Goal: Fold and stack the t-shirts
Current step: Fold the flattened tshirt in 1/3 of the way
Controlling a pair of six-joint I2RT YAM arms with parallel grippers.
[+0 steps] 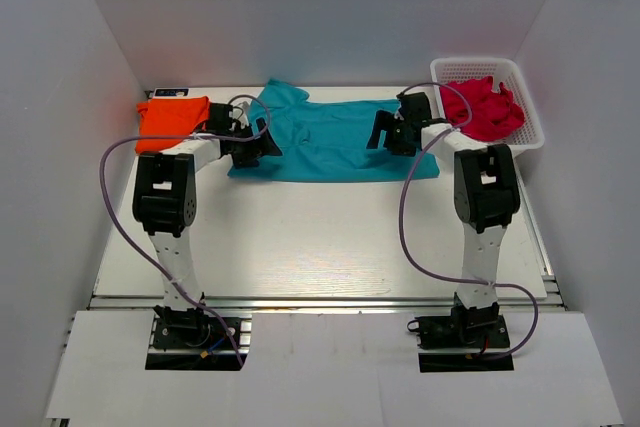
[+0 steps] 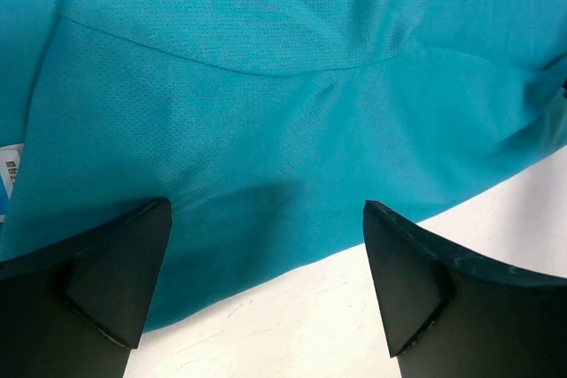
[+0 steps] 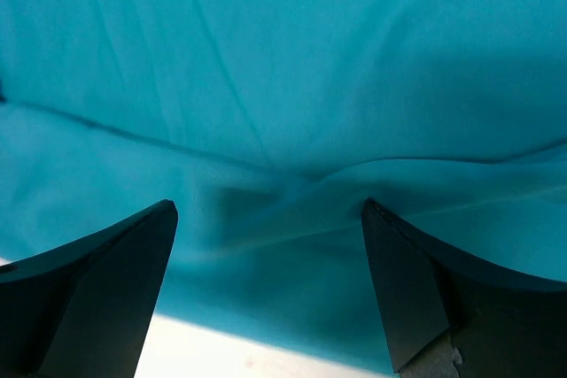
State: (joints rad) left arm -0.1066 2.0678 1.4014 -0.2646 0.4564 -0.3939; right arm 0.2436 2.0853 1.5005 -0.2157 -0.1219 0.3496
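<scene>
Jaws spread wide and empty, the left gripper [image 2: 266, 214] and right gripper [image 3: 270, 210] hover low over opposite ends of the teal t-shirt [image 1: 330, 139], which lies across the table's [image 1: 320, 237] far side, the orange t-shirt [image 1: 172, 119] folded just beside its left end

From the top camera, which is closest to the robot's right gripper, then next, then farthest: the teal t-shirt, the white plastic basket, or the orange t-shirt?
Starting from the right gripper:
1. Teal soft-fabric t-shirt, spread out right under it.
2. White plastic basket holding a red cloth, just to its right at the back.
3. Orange folded t-shirt, far away on the left side.
</scene>
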